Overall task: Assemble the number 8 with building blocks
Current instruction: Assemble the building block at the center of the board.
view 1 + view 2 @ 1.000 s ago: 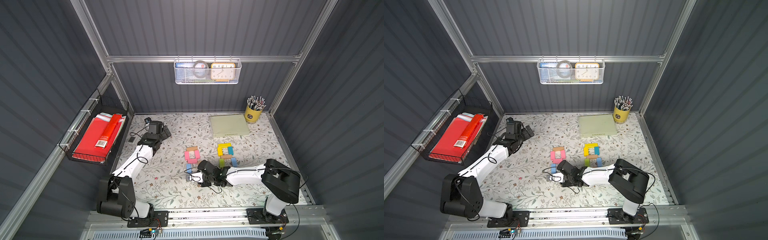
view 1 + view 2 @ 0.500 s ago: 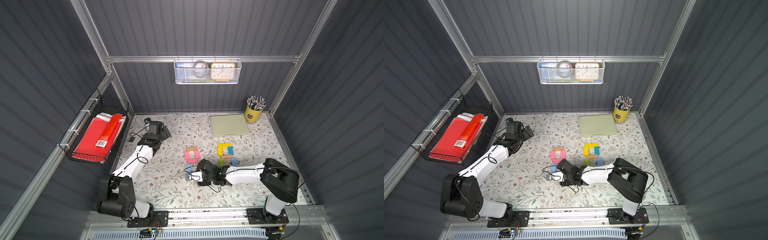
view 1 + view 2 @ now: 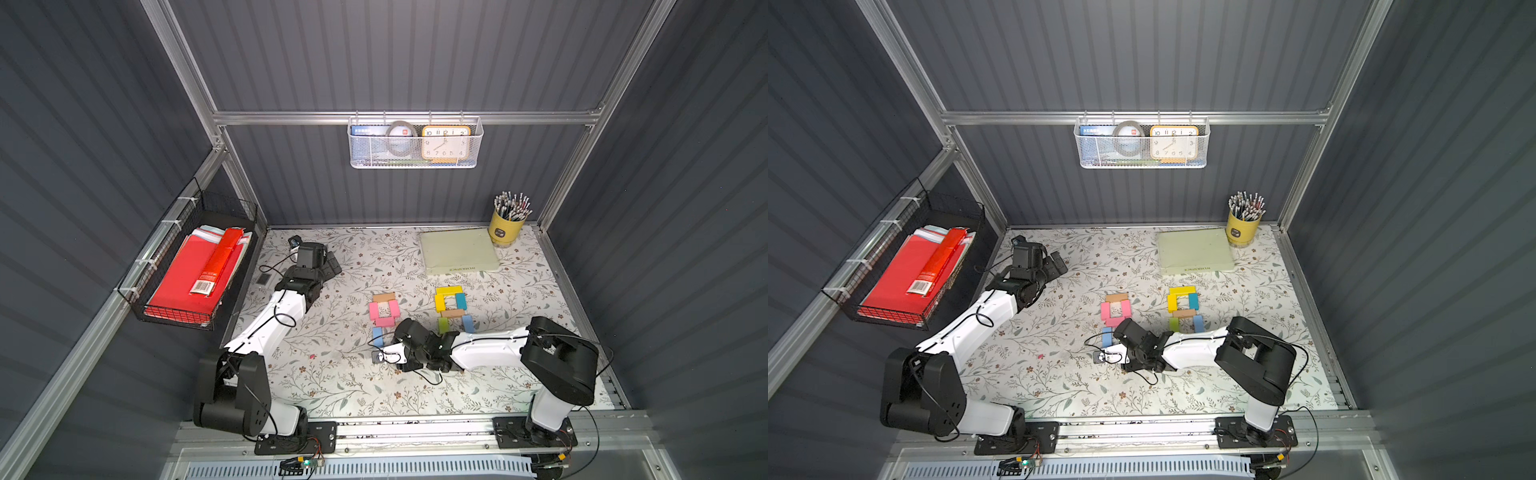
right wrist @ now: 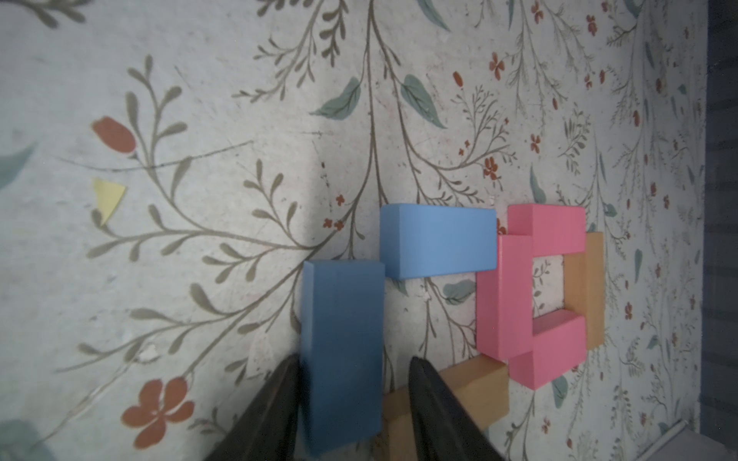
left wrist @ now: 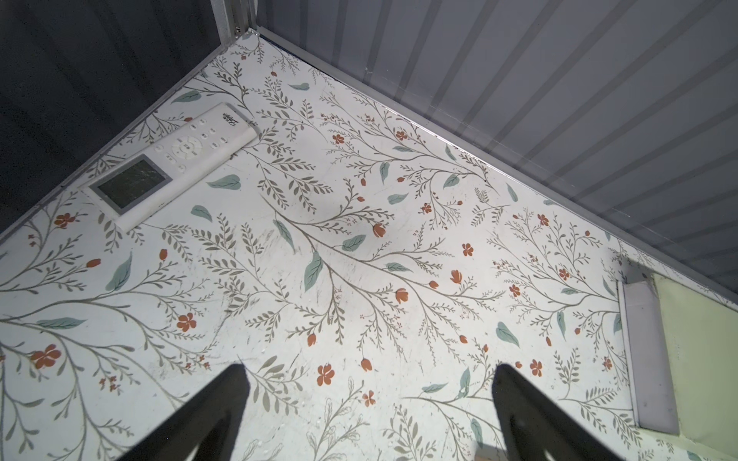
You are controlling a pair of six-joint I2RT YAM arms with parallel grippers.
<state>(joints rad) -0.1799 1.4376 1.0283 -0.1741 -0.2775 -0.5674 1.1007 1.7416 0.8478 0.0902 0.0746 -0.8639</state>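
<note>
A pink and tan loop of building blocks (image 3: pixel 384 309) lies mid-table. Below it a light blue block (image 4: pixel 437 241) forms one side. A dark blue block (image 4: pixel 341 339) lies on the table across its end. A tan block (image 4: pixel 475 383) runs from the pink loop under one finger. My right gripper (image 4: pixel 354 358) stands open astride the dark blue block: one finger rests against it, the other is a gap away. In both top views its wrist (image 3: pixel 409 340) covers this spot. My left gripper (image 5: pixel 369 367) hangs open over bare table at the back left (image 3: pixel 332 266).
A second figure of yellow, teal, tan, green and blue blocks (image 3: pixel 451 307) lies right of the loop. A green pad (image 3: pixel 457 251) and pencil cup (image 3: pixel 505 228) stand at the back right. A white remote (image 5: pixel 171 159) is near the back-left corner. A wire basket (image 3: pixel 145 307) holds red folders.
My right arm has shifted slightly beside the lower blocks. The left arm has not moved.
</note>
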